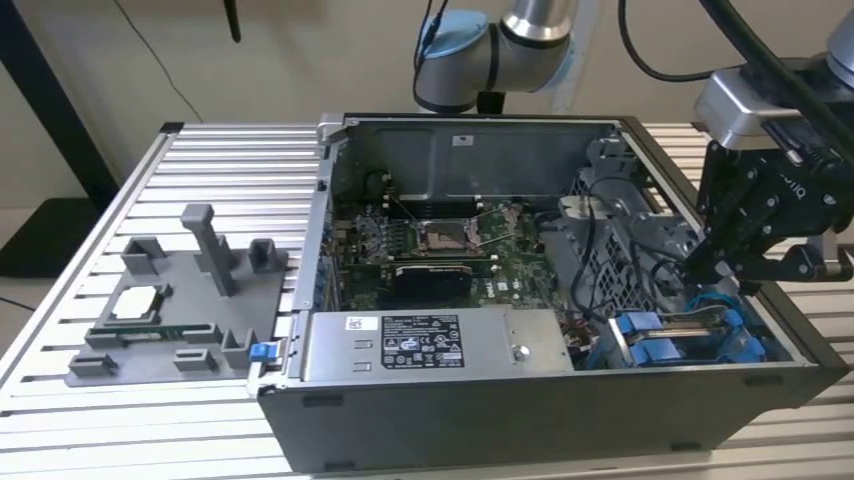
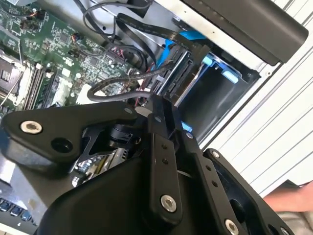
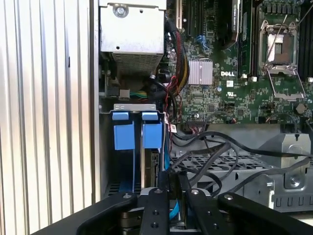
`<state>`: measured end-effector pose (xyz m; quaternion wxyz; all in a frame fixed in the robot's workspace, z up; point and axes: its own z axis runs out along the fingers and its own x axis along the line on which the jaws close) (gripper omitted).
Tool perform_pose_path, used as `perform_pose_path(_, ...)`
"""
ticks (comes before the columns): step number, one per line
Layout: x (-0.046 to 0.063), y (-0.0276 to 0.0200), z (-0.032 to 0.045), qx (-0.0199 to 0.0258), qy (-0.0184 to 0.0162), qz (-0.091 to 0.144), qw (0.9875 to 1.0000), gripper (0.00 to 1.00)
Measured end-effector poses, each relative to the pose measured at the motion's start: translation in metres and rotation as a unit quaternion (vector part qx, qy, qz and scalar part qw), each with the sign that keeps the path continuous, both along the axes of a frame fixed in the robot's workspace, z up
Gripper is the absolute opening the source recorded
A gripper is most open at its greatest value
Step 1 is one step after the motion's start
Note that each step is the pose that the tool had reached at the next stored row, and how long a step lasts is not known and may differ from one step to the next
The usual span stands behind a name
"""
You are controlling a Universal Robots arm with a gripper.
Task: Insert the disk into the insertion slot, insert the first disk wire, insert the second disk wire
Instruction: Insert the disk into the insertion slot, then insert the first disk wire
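Observation:
The disk (image 1: 694, 321) sits inside the insertion slot (image 1: 750, 338) at the case's corner on the exterior view's right, its blue carrier end (image 3: 152, 135) beside another blue carrier end (image 3: 123, 135). My gripper (image 1: 718, 268) hangs low over this bay, right at the disk's connector edge (image 2: 180, 79). In the first wrist view its two fingers (image 3: 157, 198) stand close together on a dark plug, with a blue cable (image 3: 171, 209) beside it. A black looped disk wire (image 2: 115, 82) runs up to the gripper tip (image 2: 157, 104). A flat black wire (image 2: 146, 25) reaches the disk's far end.
The open computer case (image 1: 534, 410) lies on a slatted metal table (image 1: 227, 150). Inside are the motherboard (image 1: 427, 245), a labelled power supply (image 1: 427, 345) and a grey perforated cage (image 3: 220, 164) draped with black cables. A grey fixture (image 1: 187, 300) with parts stands left of the case.

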<state>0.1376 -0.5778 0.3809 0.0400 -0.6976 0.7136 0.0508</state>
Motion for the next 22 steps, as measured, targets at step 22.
perform_pose_path(22,0.020,-0.0010,-0.0245,-0.0041,0.0031,0.000,1.0000,0.00)
